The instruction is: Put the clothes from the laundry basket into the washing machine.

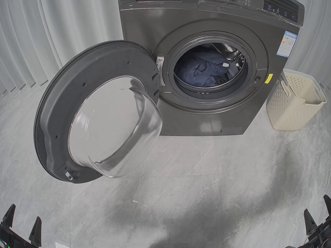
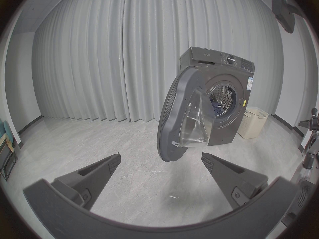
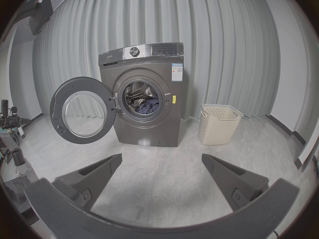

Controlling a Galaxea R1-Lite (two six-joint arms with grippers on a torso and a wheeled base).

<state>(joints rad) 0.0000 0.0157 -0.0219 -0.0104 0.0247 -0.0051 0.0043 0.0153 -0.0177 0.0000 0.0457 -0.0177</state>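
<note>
Clothes (image 1: pixel 201 69) lie inside the washing machine (image 1: pixel 207 121); left claw (image 2: pixel 160 154) and right claw (image 3: pixel 161 155) gape.

Even, diffuse light fills the room: the pale curtain (image 1: pixel 62 24) and the grey floor (image 1: pixel 213 169) read bright throughout, and shadows are soft with weak edges. The floor carries a dull sheen and faintly mirrors the washing machine (image 1: pixel 144 28) at its foot. Highlights streak the clear bowl of the door (image 1: pixel 113 128) and the film over the control panel (image 1: pixel 279 7); the steel drum (image 1: pixel 234 54) glints above the darker clothes (image 1: pixel 203 69). Both wrist views bow straight lines strongly toward their edges, and their corners fall away to black.
</note>
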